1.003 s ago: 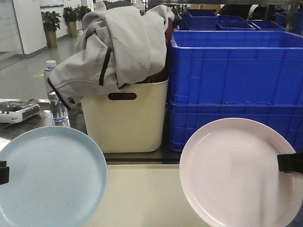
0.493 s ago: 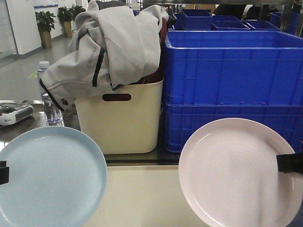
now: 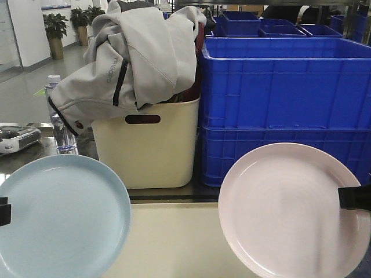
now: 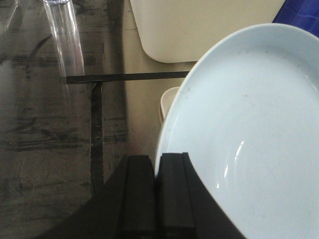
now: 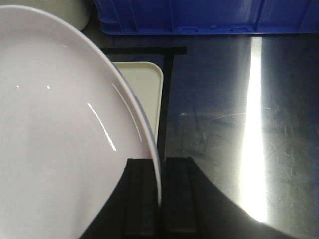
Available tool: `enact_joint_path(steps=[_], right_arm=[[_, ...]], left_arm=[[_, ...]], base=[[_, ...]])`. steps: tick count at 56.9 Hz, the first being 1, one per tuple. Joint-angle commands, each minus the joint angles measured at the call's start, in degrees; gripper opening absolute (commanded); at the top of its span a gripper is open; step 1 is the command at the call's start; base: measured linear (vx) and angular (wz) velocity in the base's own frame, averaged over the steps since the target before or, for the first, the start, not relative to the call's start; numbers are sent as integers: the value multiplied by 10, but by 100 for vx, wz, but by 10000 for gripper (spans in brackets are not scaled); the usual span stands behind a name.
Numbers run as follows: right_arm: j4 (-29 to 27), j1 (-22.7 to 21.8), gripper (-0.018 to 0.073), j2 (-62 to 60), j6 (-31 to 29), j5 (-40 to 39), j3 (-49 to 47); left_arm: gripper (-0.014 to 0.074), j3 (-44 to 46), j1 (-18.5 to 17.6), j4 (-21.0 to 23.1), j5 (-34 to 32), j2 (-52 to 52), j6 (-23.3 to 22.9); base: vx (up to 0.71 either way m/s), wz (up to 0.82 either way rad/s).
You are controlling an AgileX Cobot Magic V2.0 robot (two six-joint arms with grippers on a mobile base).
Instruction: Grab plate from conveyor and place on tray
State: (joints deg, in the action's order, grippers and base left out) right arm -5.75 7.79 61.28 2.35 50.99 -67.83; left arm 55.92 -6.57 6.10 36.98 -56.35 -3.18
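The left gripper point(image 4: 157, 162) is closed narrow on the rim of a round, pale blue, matte plate point(image 4: 249, 124), its two black fingers pinching the edge. The plate spreads ahead and to the right of that gripper. The right gripper point(image 5: 160, 167) likewise clamps the rim of a round, glossy, pale pink plate point(image 5: 60, 124) with a shallow raised lip, and this plate spreads ahead and to its left. A flat cream-beige rectangular plastic tray point(image 5: 142, 84) with rounded corners and a low rim lies on the brushed steel desk point(image 5: 239, 124), ahead of and below both grippers, between the two plates and partly hidden behind them. Farther ahead stand a tall cream bin point(image 3: 145, 150) draped with a grey jacket point(image 3: 139, 58) and stacked blue plastic crates point(image 3: 284, 87).
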Motion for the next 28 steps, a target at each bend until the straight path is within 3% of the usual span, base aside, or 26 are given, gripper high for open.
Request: enact_joint_path(steps=[1,17,28], right_arm=[[-4,-3,-12,-10,-2,-54,-15],[-4,-3,-12,-10,-1,-67,-15],[-4,-3,-12,-10,16,-94,-15]], left_arm=[[-6,16,-2,8,-48,7,-5],[-6,16,-2,34,-64,7,-5],[-6,16,-3,140,-91,-31,18]], base=[[0,0],[0,0],[0,0]])
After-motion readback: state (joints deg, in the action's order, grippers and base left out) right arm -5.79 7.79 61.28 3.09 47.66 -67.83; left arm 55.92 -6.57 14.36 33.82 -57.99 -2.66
